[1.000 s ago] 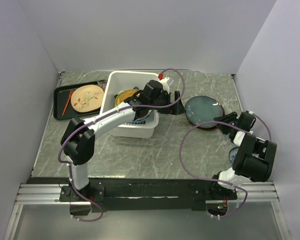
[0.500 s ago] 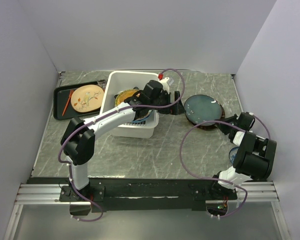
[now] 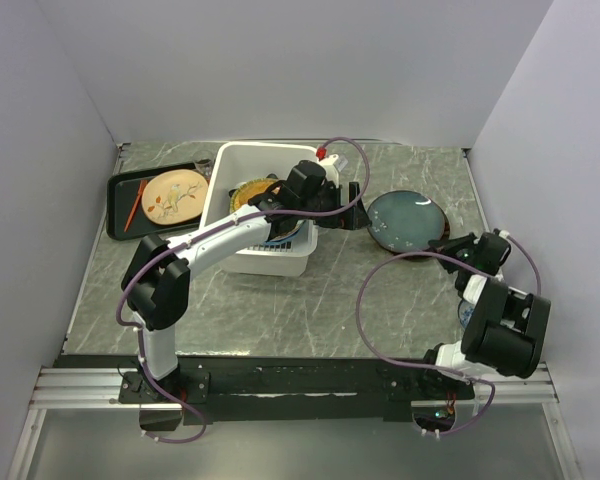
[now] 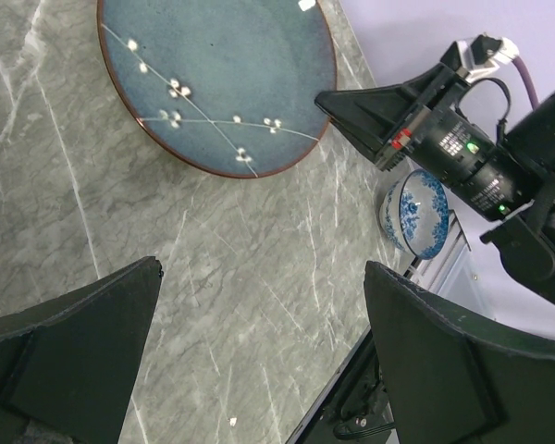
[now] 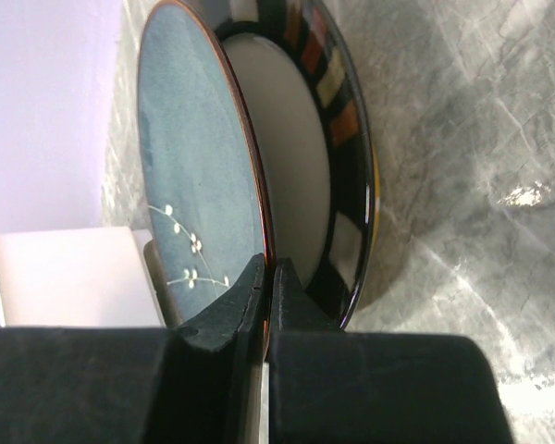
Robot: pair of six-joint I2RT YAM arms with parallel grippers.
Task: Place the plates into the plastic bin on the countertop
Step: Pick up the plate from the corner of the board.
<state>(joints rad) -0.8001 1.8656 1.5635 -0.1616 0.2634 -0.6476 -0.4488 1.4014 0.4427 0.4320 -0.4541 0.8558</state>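
Note:
The large dark teal plate (image 3: 405,220) with white blossom sprigs lies right of the white plastic bin (image 3: 223,170) on the countertop (image 3: 310,300). My right gripper (image 3: 448,243) is shut on its near-right rim; in the right wrist view (image 5: 268,268) the teal plate (image 5: 199,176) is tipped up off a dark-rimmed plate (image 5: 350,157) beneath it. My left gripper (image 3: 348,205) is open and empty, hovering between the bin and the teal plate (image 4: 217,74). Plates lie in the bin, among them a yellow woven-look one (image 3: 248,192).
A flat black tray (image 3: 120,205) with a tan flowered plate (image 3: 174,195) and an orange stick sits left of the bin. A blue-and-white bowl (image 4: 416,208) stands by the right arm at the table's right edge. Walls close in left, back and right.
My right gripper has pushed in onto the teal plate's rim. The plate has tipped up and shifted slightly toward the back. The left arm has not moved.

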